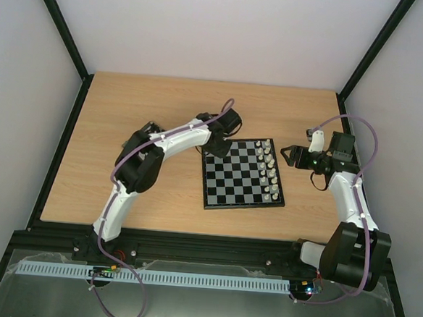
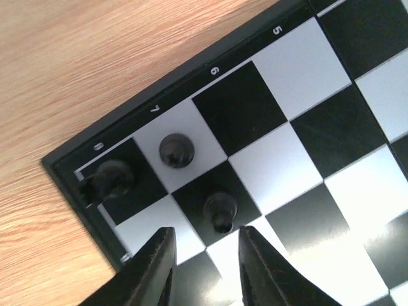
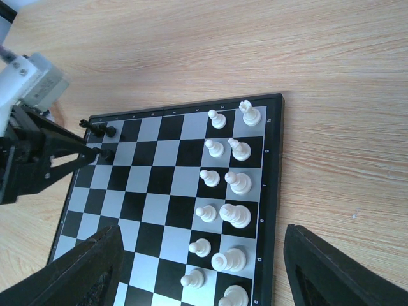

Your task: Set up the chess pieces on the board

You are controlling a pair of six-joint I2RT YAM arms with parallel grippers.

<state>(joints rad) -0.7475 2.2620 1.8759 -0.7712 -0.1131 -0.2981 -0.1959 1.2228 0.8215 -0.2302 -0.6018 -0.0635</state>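
Note:
The board [image 1: 231, 183] lies mid-table. White chess pieces [image 1: 269, 171] stand in two files along its right edge, and show clearly in the right wrist view [image 3: 233, 215]. Three black pieces stand at the board's far left corner [image 2: 176, 150]. My left gripper [image 1: 214, 149] hovers over that corner, open and empty [image 2: 203, 258], with a black pawn [image 2: 220, 209] just beyond its fingertips. My right gripper [image 1: 289, 155] is wide open and empty [image 3: 207, 271], held above the table beside the board's far right corner.
The wooden table [image 1: 134, 117] is edged by black frame rails and white walls. The left arm's gripper [image 3: 38, 156] shows in the right wrist view over the black pieces. The board's numbered border [image 2: 159, 99] is raised slightly.

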